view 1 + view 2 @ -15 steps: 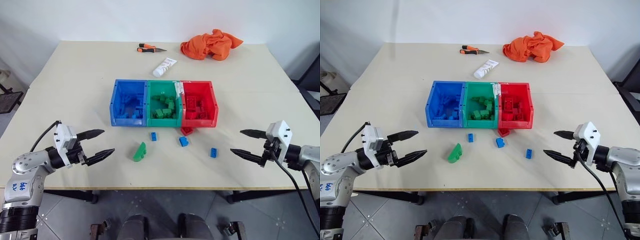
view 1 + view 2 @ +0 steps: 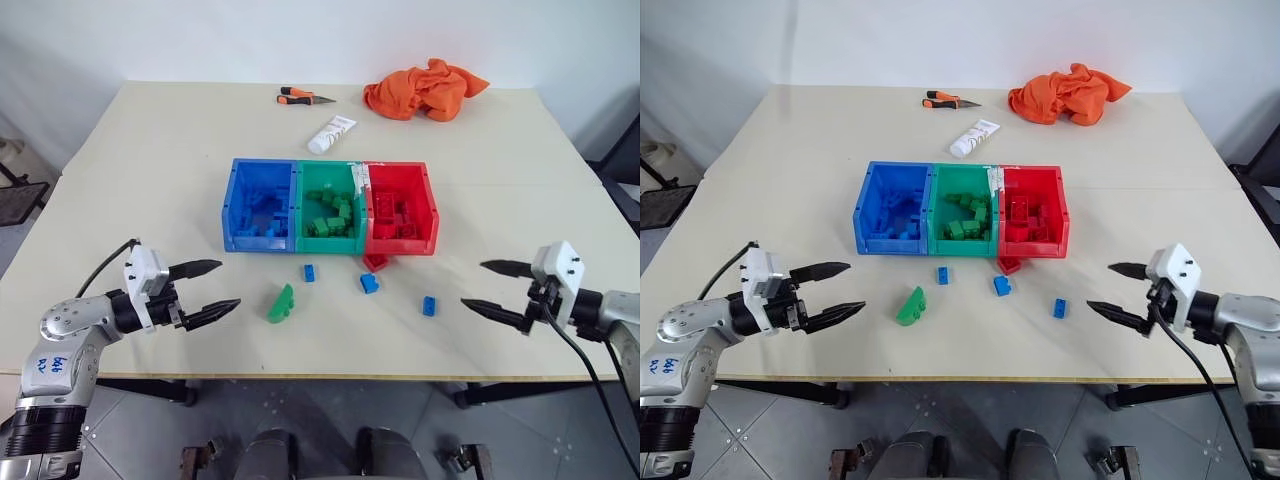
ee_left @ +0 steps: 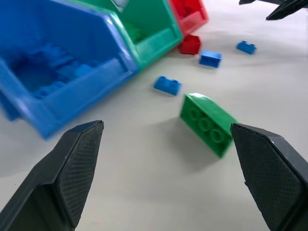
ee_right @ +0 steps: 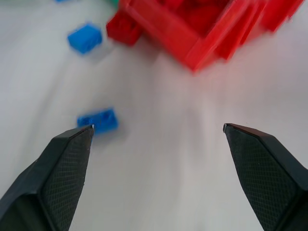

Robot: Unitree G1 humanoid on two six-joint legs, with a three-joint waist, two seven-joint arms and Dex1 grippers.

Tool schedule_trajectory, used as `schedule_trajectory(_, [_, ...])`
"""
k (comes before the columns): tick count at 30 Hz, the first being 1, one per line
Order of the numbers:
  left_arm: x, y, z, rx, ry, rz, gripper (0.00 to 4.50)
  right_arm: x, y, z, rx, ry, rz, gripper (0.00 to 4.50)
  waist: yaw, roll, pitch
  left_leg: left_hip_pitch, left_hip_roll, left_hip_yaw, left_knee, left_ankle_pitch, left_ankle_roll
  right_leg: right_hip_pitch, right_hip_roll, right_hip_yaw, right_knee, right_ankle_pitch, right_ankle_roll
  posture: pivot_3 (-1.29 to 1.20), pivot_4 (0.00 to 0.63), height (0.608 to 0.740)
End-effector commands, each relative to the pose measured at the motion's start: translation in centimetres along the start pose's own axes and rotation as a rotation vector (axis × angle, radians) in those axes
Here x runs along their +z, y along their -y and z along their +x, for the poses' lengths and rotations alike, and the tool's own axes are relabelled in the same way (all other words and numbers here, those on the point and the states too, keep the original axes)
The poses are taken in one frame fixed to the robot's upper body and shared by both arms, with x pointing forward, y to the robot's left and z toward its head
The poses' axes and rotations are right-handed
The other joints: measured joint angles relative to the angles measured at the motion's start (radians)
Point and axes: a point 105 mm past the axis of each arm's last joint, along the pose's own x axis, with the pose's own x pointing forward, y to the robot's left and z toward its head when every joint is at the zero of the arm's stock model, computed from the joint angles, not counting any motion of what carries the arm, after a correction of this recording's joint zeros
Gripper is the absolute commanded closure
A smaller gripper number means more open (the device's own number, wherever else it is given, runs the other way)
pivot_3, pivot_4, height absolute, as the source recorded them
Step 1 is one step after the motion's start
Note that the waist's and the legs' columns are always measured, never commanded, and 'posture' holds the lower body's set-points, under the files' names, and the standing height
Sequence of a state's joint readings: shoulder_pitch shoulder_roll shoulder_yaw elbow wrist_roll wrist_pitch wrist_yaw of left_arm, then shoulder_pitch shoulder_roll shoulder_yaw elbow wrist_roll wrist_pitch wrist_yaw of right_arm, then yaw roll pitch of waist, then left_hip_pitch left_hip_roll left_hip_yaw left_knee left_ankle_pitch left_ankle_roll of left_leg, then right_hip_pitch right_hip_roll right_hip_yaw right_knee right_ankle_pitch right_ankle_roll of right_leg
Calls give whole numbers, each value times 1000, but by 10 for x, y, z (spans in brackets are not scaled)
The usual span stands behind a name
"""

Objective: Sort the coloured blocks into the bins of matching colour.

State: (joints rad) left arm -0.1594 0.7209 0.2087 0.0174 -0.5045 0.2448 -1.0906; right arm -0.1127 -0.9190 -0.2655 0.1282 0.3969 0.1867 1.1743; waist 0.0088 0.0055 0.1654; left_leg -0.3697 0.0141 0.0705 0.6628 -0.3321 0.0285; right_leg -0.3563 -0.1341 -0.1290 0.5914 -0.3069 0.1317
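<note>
Three joined bins stand mid-table: blue (image 2: 228, 212), green (image 2: 330, 244) and red (image 2: 432, 215), each with blocks of its own colour inside. Loose in front of them lie a green block (image 2: 281, 303), three blue blocks (image 2: 308, 272) (image 2: 368, 283) (image 2: 428, 306) and a red block (image 2: 376, 262) against the red bin. My left gripper (image 2: 229, 283) hovers open left of the green block, which sits between its fingers in the left wrist view (image 3: 208, 123). My right gripper (image 2: 472, 283) is open, right of the rightmost blue block (image 4: 98, 121). Neither holds anything.
At the table's far side lie an orange cloth (image 2: 425, 88), a white tube (image 2: 330, 133) and orange-handled pliers (image 2: 300, 97). The front edge of the table (image 2: 330, 376) runs just below both grippers.
My left gripper has edged a little toward the green block, still open. The right gripper and the blocks have stayed put.
</note>
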Motion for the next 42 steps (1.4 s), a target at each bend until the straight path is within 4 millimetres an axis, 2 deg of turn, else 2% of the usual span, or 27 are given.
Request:
schedule_trajectory(1, [8,2,2,-54,-1,21,0,2,9,-32,-43,-73,-36,19,4,0,0,0,0,0,0,0,0,0,0,0,0,0,0,0,150,740])
schedule_trajectory(4, [8,2,4,-78,-3,5,0,-3,7,-41,-37,-128,-27,19,5,0,0,0,0,0,0,0,0,0,0,0,0,0,0,0,150,740])
schedule_trajectory(8, [11,3,5,-90,15,15,0,-1,4,-36,-18,-150,-28,19,-1,0,0,0,1,1,0,0,0,0,1,0,-1,0,0,0,150,740])
schedule_trajectory(13, [14,5,5,-100,19,22,0,4,-8,-4,53,-159,-25,19,-8,0,0,1,1,1,0,0,0,0,1,0,0,0,0,0,150,740])
schedule_trajectory(17, [13,12,1,-98,17,23,0,13,-15,37,119,-103,-45,19,-12,0,-1,1,1,0,0,0,0,0,1,0,0,0,0,0,150,740])
schedule_trajectory(21, [12,24,-4,-86,21,5,0,10,-15,58,159,-112,-50,19,-8,1,0,0,1,-1,0,0,0,0,0,0,0,0,0,0,150,740])
schedule_trajectory(32, [9,38,-14,-29,12,-28,0,-5,-23,78,235,-129,-58,19,-11,0,-1,0,1,-3,1,0,0,1,1,-1,0,0,0,0,150,740])
schedule_trajectory(36, [9,38,-12,-26,16,-28,0,-4,-24,80,229,-102,-77,825,-12,0,-1,1,1,-2,1,0,0,1,1,-1,0,0,0,0,150,740])
schedule_trajectory(42, [9,35,-7,-30,28,-25,0,-1,-30,82,224,-59,-83,2812,-12,0,-1,1,1,-2,1,0,0,1,1,-1,0,0,0,0,150,740])
